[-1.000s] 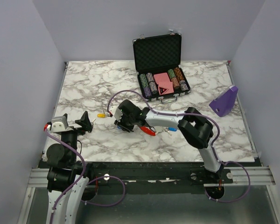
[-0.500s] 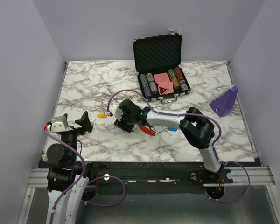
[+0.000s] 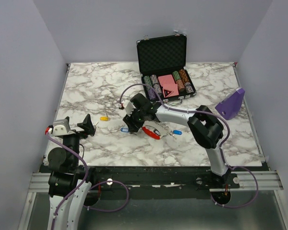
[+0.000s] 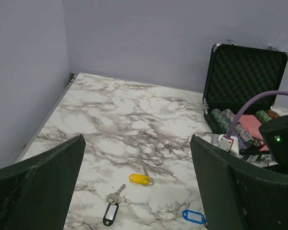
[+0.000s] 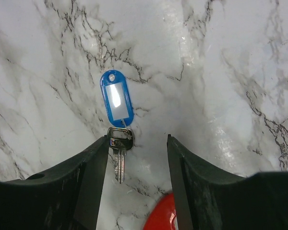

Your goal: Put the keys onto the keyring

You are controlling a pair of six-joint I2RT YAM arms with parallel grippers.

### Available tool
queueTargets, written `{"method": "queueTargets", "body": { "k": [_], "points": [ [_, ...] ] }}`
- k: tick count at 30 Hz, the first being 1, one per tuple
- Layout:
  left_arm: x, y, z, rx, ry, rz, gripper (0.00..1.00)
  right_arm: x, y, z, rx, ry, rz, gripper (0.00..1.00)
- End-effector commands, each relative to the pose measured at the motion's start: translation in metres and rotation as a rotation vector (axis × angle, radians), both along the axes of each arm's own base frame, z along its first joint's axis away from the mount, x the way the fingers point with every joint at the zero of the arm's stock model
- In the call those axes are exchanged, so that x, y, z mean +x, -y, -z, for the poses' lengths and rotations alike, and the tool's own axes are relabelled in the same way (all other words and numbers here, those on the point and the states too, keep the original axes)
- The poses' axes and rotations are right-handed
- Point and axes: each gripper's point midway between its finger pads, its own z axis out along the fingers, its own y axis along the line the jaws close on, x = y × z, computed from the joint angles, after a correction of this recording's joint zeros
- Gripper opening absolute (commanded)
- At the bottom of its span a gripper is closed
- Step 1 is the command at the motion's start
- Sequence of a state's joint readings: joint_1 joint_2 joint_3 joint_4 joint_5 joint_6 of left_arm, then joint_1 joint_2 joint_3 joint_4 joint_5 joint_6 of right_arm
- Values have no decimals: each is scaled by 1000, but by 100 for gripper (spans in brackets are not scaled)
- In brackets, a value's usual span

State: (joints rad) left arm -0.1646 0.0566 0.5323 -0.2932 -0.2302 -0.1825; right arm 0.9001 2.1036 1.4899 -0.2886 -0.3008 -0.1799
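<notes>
No key appears threaded yet on the keyring [image 3: 153,134], lying just behind the fingertips of the right end effector [image 5: 137,143]; its jaws are parted, empty, over the loose blue-tagged key [image 5: 116,100]; the left end effector [image 4: 137,143] is spread wide, empty.

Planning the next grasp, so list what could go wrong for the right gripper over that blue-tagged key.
1. The blue-tagged key lies flat on the marble and off-centre, its metal end right beside one finger of the open right gripper. Closing may shove it aside or catch only the tag.
2. The red keyring lies close by the gripper, so a descent could knock it away.
</notes>
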Motion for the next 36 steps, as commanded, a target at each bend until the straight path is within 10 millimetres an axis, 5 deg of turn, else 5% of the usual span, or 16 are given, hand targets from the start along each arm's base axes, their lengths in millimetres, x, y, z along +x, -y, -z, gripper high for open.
{"method": "queueTargets", "body": {
  "k": [1, 16, 26, 28, 32, 36],
  "points": [
    [0, -2, -1, 13, 7, -7, 99, -4, -9, -19, 95, -135, 20, 61],
    [0, -1, 0, 15, 2, -5, 99, -9, -9, 9, 100, -302, 70, 55],
    [1, -1, 1, 16, 1, -3, 99, -8, -7, 15, 84, -281, 41, 36],
    [1, -1, 1, 16, 1, -3, 99, -8, -7, 14, 84, -275, 34, 31],
    [2, 3, 2, 21, -3, 19, 99, -9, -9, 5, 103, -258, -9, 4],
    [4, 31, 1, 51, 1, 171, 99, -14, -6, -32, 199, -232, -139, 1]
  ]
}}
